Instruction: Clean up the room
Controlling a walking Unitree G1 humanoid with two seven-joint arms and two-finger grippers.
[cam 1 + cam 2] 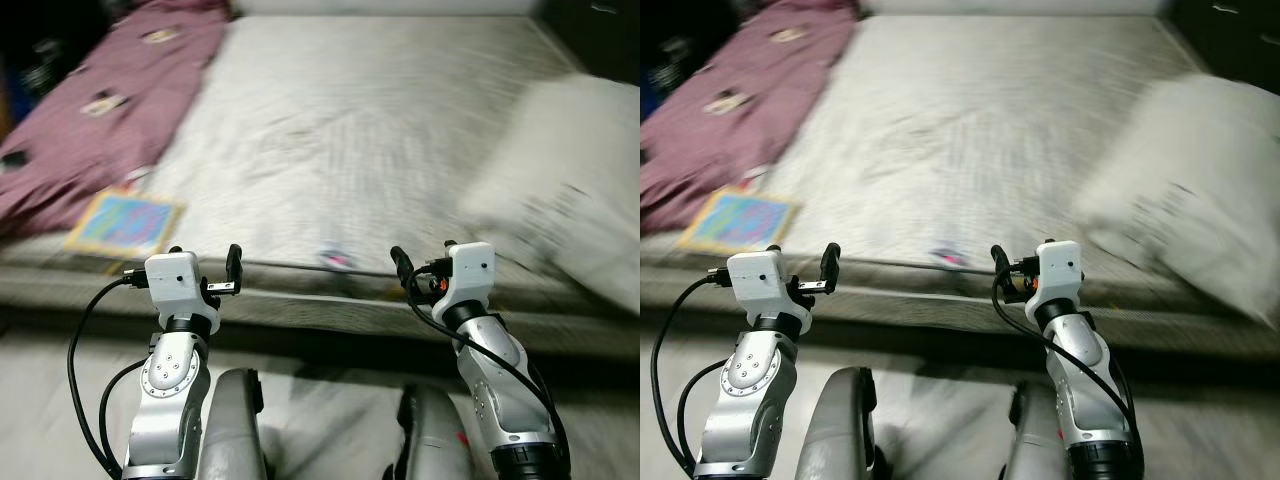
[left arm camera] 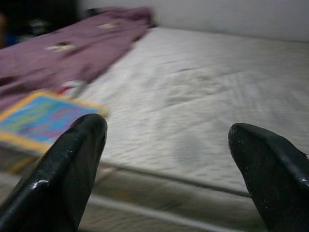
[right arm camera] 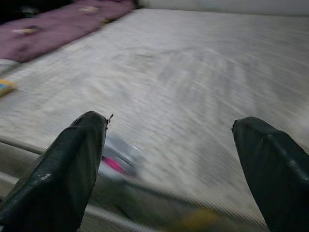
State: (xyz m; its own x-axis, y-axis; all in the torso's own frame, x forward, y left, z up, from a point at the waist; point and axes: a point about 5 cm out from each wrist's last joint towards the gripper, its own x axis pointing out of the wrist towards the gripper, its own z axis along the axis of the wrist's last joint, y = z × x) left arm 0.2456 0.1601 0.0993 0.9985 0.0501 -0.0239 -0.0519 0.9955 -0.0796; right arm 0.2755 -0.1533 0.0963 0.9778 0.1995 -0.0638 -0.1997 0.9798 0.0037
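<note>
A bare grey mattress (image 1: pixel 370 130) stretches ahead of the robot, and the things to tidy lie on it. A purple blanket (image 1: pixel 95 110) is heaped along its left side, running from the far corner down toward the near edge. Just beside the blanket's near end, close to the front edge of the mattress, lies a flat book (image 1: pixel 125 224) with a yellow border and a blue cover; in the left wrist view it sits beyond the left finger, next to the blanket. On the right side a white pillow (image 1: pixel 570 180) rests tilted, reaching toward the near right corner. Near the middle of the front edge is a small wrapper (image 1: pixel 335 258), pale with a pink patch, blurred too much to tell what it is; in the right wrist view it lies just behind one finger.

Both arms are raised in front of the mattress edge, neither touching anything. The left gripper (image 2: pixel 169 159) hovers before the front edge, to the right of the book, its fingers (image 2: pixel 67 169) spread wide with nothing between them. The right gripper (image 3: pixel 169 159) hovers near the middle of the edge, just right of the wrapper, its fingers (image 3: pixel 72 164) likewise wide apart and empty. The head views are smeared by motion.
</note>
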